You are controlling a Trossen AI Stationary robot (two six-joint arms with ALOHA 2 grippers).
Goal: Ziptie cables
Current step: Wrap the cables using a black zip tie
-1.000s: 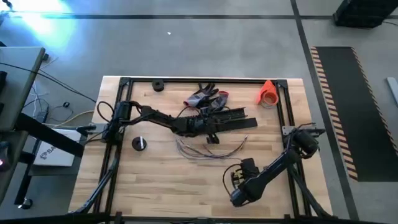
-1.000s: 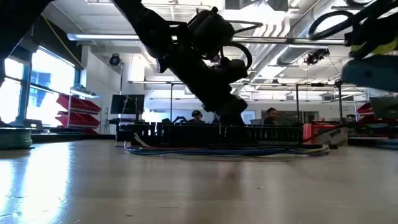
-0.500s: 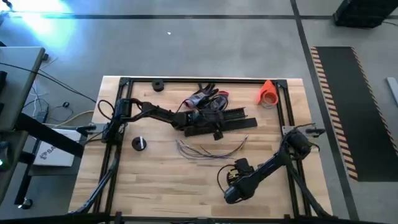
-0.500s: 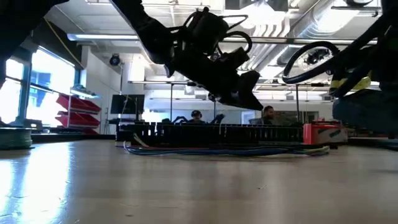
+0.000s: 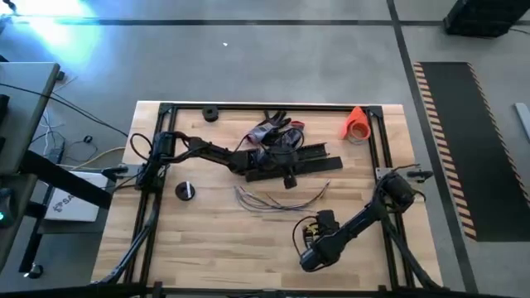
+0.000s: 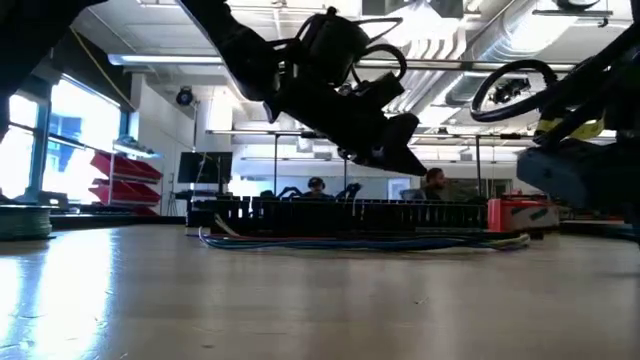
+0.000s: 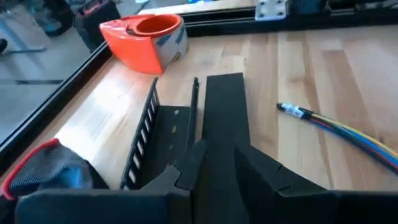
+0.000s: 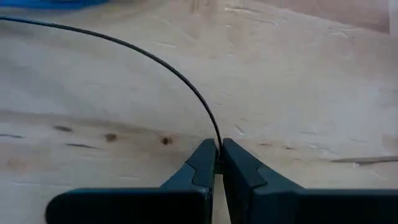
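1. Currently, right gripper: jaws clamped on a thin black strand, probably the zip tie.
2. Left gripper: jaws partly open over black slotted strips.
3. Loose multicoloured cables: on the table between both jaws; light, limp, springy; gather mid-bundle.

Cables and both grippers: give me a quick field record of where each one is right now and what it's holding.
cables: loose bundle lying on the table's middle, free of both grippers
left gripper: over the black slotted strips, just behind the bundle; partly open, holding nothing
right gripper: near the table's front, in front of the bundle; shut on a thin black strand, probably a ziptie
orange tape roll: back right corner
gloves: behind the strips
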